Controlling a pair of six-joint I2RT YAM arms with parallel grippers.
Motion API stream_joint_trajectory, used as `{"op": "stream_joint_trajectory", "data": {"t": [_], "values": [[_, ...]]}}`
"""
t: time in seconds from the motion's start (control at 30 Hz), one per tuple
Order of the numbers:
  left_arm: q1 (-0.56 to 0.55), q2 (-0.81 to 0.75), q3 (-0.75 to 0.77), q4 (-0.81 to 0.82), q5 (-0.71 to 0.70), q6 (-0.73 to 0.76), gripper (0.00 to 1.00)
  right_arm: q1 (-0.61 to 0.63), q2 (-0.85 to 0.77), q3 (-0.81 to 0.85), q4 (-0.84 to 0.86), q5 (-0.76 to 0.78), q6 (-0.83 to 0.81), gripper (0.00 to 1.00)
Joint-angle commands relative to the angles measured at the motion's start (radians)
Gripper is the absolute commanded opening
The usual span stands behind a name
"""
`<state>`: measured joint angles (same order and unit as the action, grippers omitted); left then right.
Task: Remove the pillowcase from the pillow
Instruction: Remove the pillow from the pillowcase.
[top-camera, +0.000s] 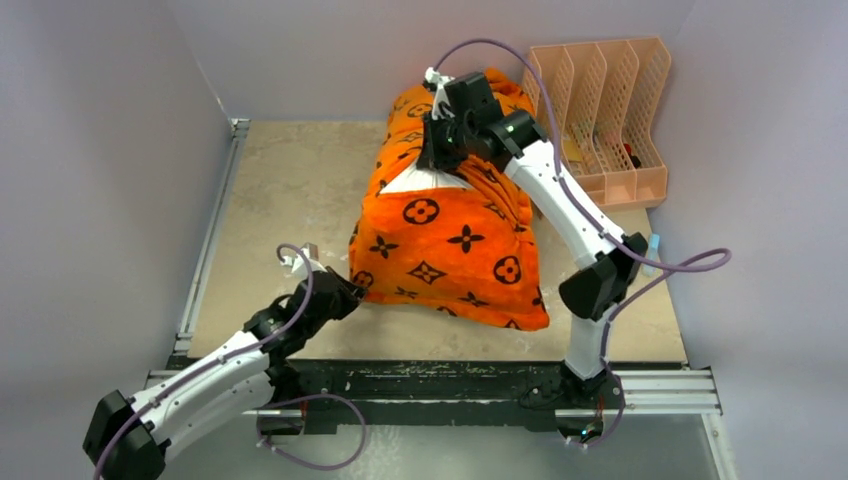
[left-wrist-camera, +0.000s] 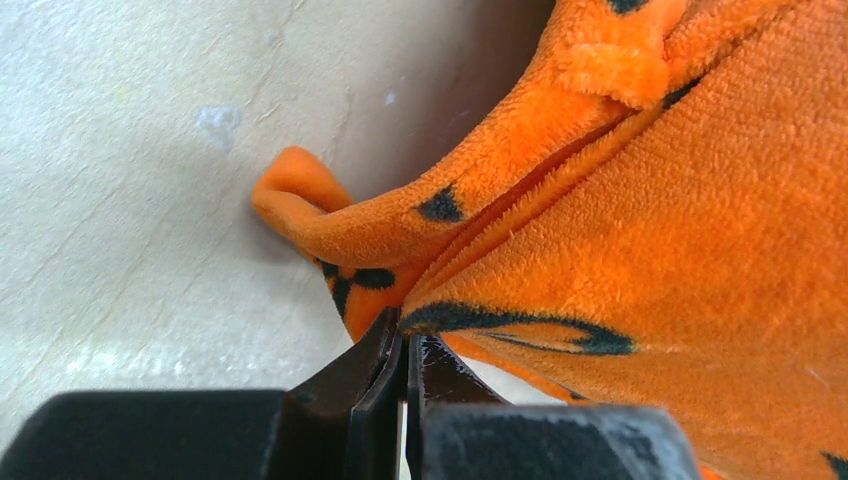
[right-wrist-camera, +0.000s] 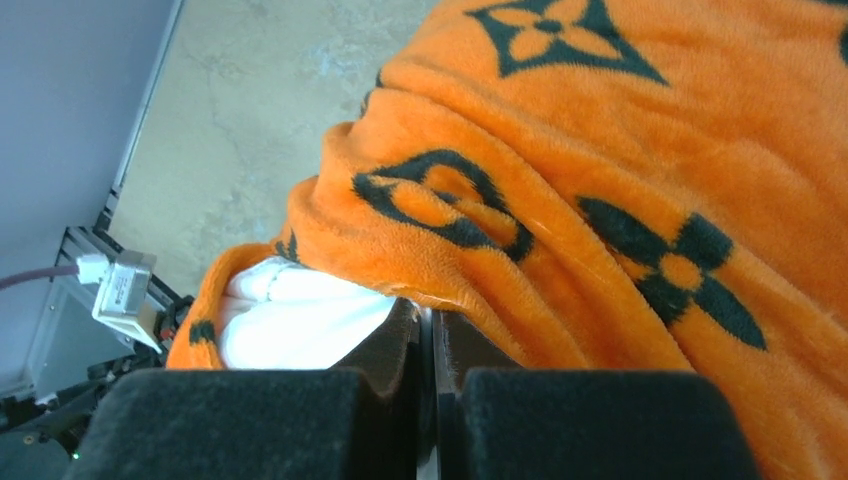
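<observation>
1. Bright-orange plush pillowcase (top-camera: 450, 250), printed with black flower, diamond and circle motifs, is lying on the beige stone-look table (top-camera: 290, 200).
2. Plain white pillow (right-wrist-camera: 290, 320) is peeking out beneath the raised hem.
3. The right gripper (right-wrist-camera: 430, 318) is pinching that hem, jaws nearly together.
4. The left gripper (left-wrist-camera: 402, 335) is touching the near-left corner, jaws closed; whether it has caught any fabric cannot be told.
</observation>
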<state>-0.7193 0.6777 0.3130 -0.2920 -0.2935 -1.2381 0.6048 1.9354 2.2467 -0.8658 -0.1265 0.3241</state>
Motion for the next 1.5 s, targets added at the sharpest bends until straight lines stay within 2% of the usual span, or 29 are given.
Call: {"op": "stream_joint_trajectory", "data": {"t": [0.0,0.03,0.07,0.1,0.17,0.27,0.43,0.67,0.87,0.97,1.07,1.1,1.13,1.27,1.37,1.4,1.47], "values": [[-0.022,0.060,0.072,-0.119,-0.034,0.069,0.13,-0.069,-0.240,-0.290,0.470,0.057,-0.028,0.00],[-0.022,0.051,0.112,-0.078,-0.027,0.100,0.29,-0.068,-0.281,-0.433,0.536,0.015,-0.015,0.00],[-0.023,0.038,0.159,-0.058,-0.038,0.120,0.38,-0.068,-0.322,-0.581,0.581,0.013,0.018,0.00],[-0.021,0.025,0.208,-0.070,-0.062,0.135,0.52,-0.069,-0.354,-0.697,0.600,0.010,0.058,0.00],[-0.021,0.021,0.321,-0.122,-0.101,0.173,0.62,-0.072,-0.396,-0.872,0.650,0.020,0.099,0.00],[-0.022,0.035,0.441,-0.164,-0.063,0.222,0.66,-0.072,-0.395,-0.964,0.683,-0.001,0.118,0.00],[-0.021,0.058,0.519,-0.158,-0.053,0.124,0.71,-0.065,-0.372,-0.989,0.669,-0.055,0.123,0.00],[-0.020,0.305,0.624,-0.194,0.000,-0.047,0.74,-0.055,-0.413,-1.010,0.702,-0.055,0.137,0.00],[0.010,0.366,0.590,-0.140,0.047,-0.139,0.75,-0.030,-0.436,-1.000,0.697,-0.032,0.108,0.00],[0.014,0.387,0.605,-0.236,0.113,-0.111,0.61,-0.023,-0.436,-0.974,0.667,0.005,0.091,0.00],[0.012,0.324,0.523,-0.253,0.197,-0.137,0.38,-0.021,-0.424,-0.926,0.633,0.076,0.070,0.00],[0.011,0.290,0.483,-0.238,0.223,-0.152,0.25,-0.020,-0.419,-0.908,0.623,0.096,0.065,0.00],[0.010,0.260,0.443,-0.211,0.245,-0.161,0.20,-0.020,-0.414,-0.887,0.609,0.112,0.059,0.00],[0.008,0.206,0.361,-0.195,0.337,-0.171,0.14,-0.020,-0.397,-0.815,0.590,0.142,0.038,0.00],[0.006,0.188,0.373,-0.175,0.442,-0.079,0.07,-0.020,-0.371,-0.774,0.585,0.175,0.032,0.00],[0.006,0.187,0.380,-0.189,0.466,-0.043,0.00,-0.020,-0.358,-0.761,0.582,0.189,0.036,0.00],[0.006,0.185,0.380,-0.197,0.575,0.017,0.00,-0.020,-0.330,-0.729,0.577,0.247,0.054,0.00]]}}
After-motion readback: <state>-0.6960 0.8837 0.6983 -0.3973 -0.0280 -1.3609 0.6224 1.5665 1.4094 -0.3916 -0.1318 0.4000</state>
